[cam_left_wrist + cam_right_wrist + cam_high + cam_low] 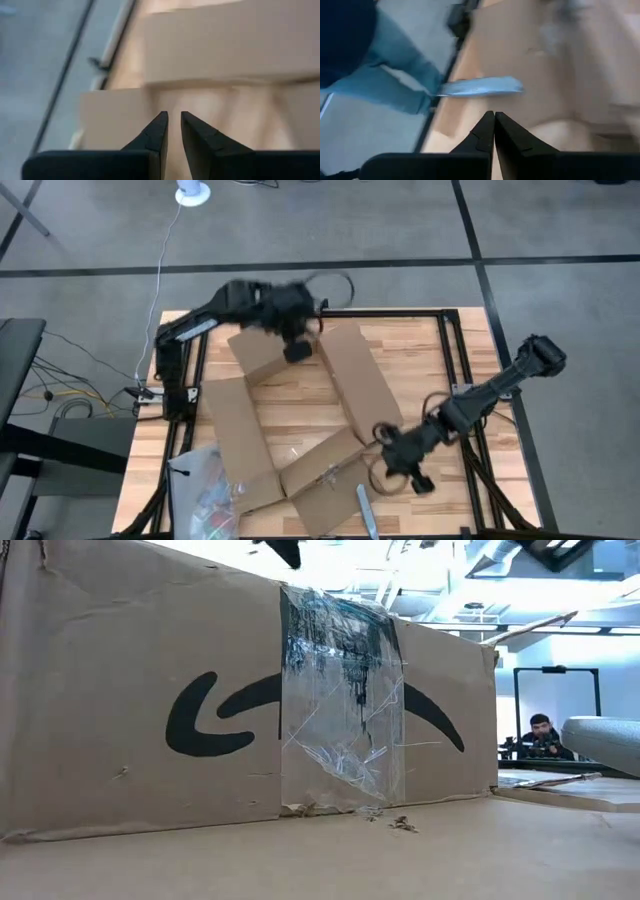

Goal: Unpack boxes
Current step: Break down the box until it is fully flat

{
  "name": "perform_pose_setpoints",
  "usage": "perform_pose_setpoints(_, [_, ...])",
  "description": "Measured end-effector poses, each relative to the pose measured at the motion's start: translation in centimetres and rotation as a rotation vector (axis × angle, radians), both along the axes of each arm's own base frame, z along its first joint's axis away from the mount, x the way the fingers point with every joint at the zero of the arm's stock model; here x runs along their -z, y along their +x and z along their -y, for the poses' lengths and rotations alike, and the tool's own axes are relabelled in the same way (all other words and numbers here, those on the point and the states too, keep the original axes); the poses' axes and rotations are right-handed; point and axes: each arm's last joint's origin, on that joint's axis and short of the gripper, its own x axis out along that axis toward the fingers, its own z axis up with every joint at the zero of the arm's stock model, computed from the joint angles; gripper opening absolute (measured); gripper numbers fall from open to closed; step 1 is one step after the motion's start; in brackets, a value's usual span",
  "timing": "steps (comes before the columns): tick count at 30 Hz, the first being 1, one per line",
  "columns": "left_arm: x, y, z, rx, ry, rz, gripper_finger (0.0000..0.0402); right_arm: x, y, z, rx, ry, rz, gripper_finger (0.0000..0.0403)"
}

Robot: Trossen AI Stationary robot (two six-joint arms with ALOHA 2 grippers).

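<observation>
Cardboard box [300,420] sits mid-counter [420,350], all four flaps splayed flat; inside looks empty, though view is poor. Your left claw [297,352] hovers over far flap, fingers nearly closed, holding nothing. Right claw [418,480] near front-right flap, shut, empty. Clear plastic bag [205,490] lies front-left, outside box.

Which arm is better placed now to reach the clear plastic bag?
Probably left. The right gripper is low near the box's front flap; the bag lies at the front-left corner, on the left arm's side.
</observation>
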Motion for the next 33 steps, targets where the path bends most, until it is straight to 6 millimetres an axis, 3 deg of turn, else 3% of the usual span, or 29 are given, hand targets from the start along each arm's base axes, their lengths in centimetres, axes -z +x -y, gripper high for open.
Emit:
perform_pose_setpoints(4, [-1.0, -0.6, 5.9, 0.041, -0.075, 0.081, 0.0038, 1.3, -0.2, -1.2, -0.040, -0.031, -0.064, 0.0034])
perform_pose_setpoints(8, [-1.4, -1.6, 10.7, 0.023, -0.167, 0.148, 0.0031, 1.6, -1.3, -3.2, -0.327, -0.130, 0.067, 0.0094])
perform_pose_setpoints(11, [-1.2, -2.5, 13.7, 0.014, -0.228, 0.142, 0.0028, 1.9, -1.1, -4.1, -0.475, -0.287, 0.240, 0.0138])
perform_pose_setpoints(16, [-0.8, -3.5, 17.3, -0.010, -0.290, 0.139, 0.0027, 4.0, 0.8, -5.0, -0.613, -0.474, 0.402, 0.0195])
perform_pose_setpoints(22, [-0.8, -4.5, 19.4, -0.031, -0.342, 0.155, 0.0027, 7.3, 2.7, -5.1, -0.769, -0.631, 0.422, 0.0218])
perform_pose_setpoints(25, [-0.8, -4.7, 19.7, -0.044, -0.349, 0.163, 0.0027, 8.0, 3.1, -5.2, -0.836, -0.727, 0.468, 0.0218])
perform_pose_setpoints(33, [-0.8, -4.9, 20.1, -0.051, -0.363, 0.166, 0.0027, 8.7, 4.3, -5.7, -0.870, -0.768, 0.519, 0.0215])
